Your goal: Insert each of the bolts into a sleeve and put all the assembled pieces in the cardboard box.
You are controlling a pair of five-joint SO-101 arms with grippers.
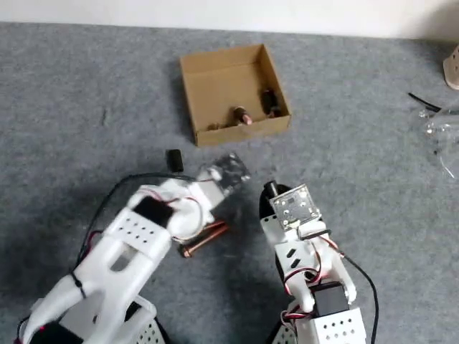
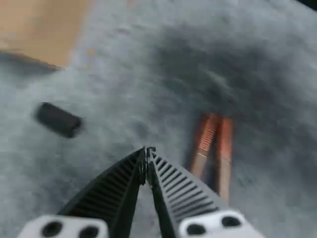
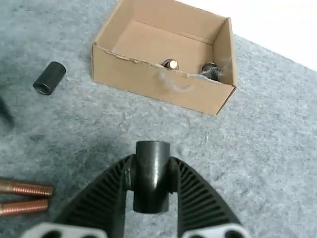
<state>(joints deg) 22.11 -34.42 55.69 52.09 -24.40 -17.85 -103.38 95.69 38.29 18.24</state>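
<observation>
So the right gripper [image 3: 152, 164] is pinching a black cylindrical sleeve [image 3: 151, 188], brown cardboard box [image 3: 148, 79] ahead of it — left gripper [image 2: 147, 157] is pressed together, empty I think, just beside two copper threaded bolts [image 2: 207, 136], so we're at bolt pickup — it'll need to spread first.

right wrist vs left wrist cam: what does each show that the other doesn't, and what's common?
Right wrist: right pincer shut on a sleeve; inside the cardboard box, two assembled pieces. Left wrist: left pincer shut, holding nothing. Both: the loose sleeve and two bolts lying side by side; left wrist catches a tan corner, likely the box.
</observation>
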